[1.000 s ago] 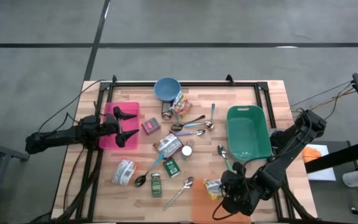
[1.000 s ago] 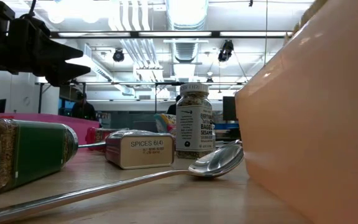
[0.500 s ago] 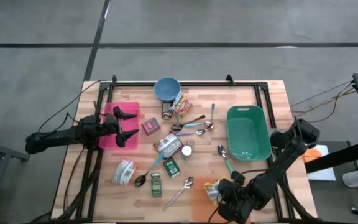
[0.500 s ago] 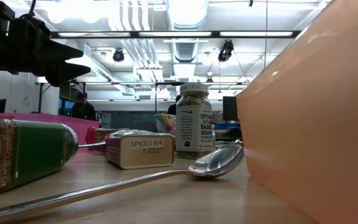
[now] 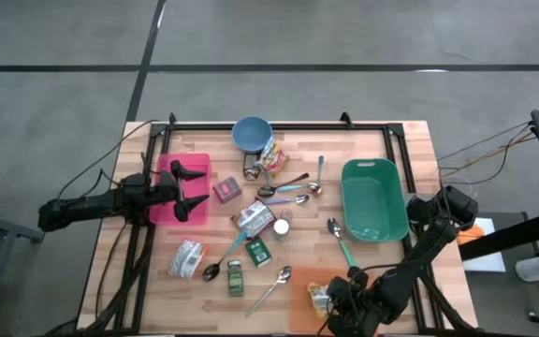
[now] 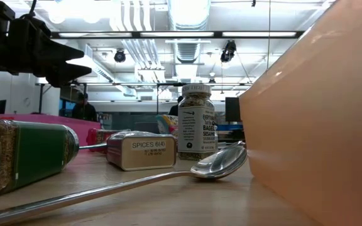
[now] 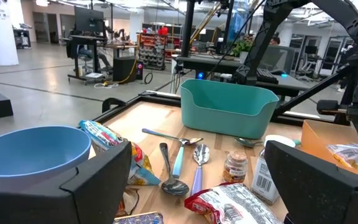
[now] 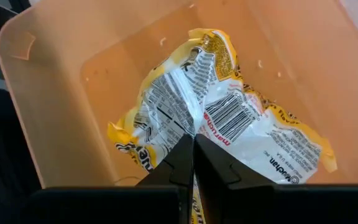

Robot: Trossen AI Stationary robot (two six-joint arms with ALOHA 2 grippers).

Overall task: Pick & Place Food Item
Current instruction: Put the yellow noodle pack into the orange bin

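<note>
Orange plastic now surrounds the yellow snack packet (image 8: 219, 121): in the right wrist view we see it hanging inside the orange bin (image 8: 55, 112), pinched by its upper edge between the closed fingers of the right gripper (image 8: 193, 163). In the high view we locate the same gripper (image 5: 330, 301) at the near edge of the table (image 5: 410, 140), over the bin (image 5: 299, 311), with the packet (image 5: 320, 299) toward the bin's upper left part. We compare this with the earlier high views: one second ago the gripper and packet sit over the bin's far edge, half a second ago they are at its edge, and now they are over its interior. We judge that the carry phase is finished and that the food item is at its placing position; the remaining step is release, which we have not yet seen, since the fingers are clamped on the packet. We note that the left gripper (image 5: 187, 192) hovers over the pink tray (image 5: 165, 208) with its fingers spread and nothing between them, in the same position as in both earlier frames. We find the spoons, spice jars and green bin (image 5: 372, 198) unmoved
</note>
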